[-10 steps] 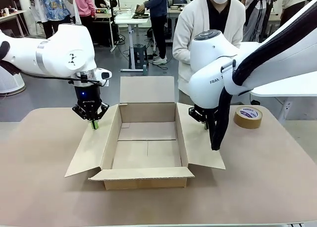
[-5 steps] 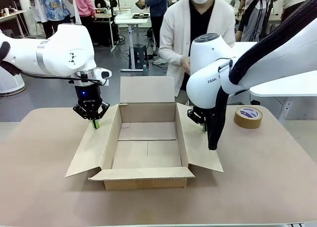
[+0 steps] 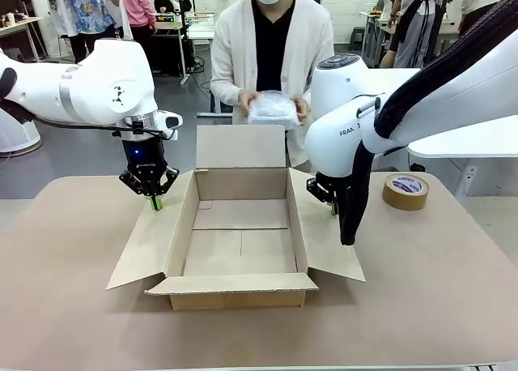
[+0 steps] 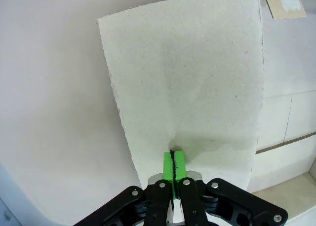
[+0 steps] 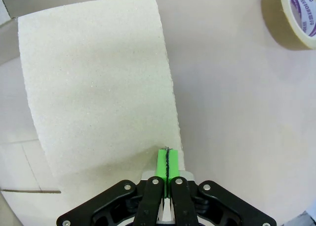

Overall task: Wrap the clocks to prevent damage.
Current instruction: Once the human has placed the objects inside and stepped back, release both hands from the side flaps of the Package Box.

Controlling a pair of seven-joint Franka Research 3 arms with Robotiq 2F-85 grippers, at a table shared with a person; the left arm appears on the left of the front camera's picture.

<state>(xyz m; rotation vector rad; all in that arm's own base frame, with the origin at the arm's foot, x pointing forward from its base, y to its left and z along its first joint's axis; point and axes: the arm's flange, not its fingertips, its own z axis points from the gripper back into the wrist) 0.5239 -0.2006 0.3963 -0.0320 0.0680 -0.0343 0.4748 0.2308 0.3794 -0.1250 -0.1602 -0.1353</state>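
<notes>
Clocks (image 3: 273,109), bubble-wrapped, now sit in the person's hands (image 3: 301,105) above the carton (image 3: 240,147); a second ago no bundle was showing.
Both arms unmoved. Left gripper (image 4: 173,164) and right gripper (image 5: 167,163): green pads pressed together, tips on the carton's side flaps. Wrap hides the clocks' shapes; black sleeve (image 3: 353,201) partly covers right fingertips, front view.

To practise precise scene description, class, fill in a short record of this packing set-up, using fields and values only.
carton: open, empty, on the table
left end effector: shut on left flap
right end effector: shut on right flap
bubble-wrap bundle: in the person's hands, beyond the far flap
tape roll: flat on table, right of carton
</notes>
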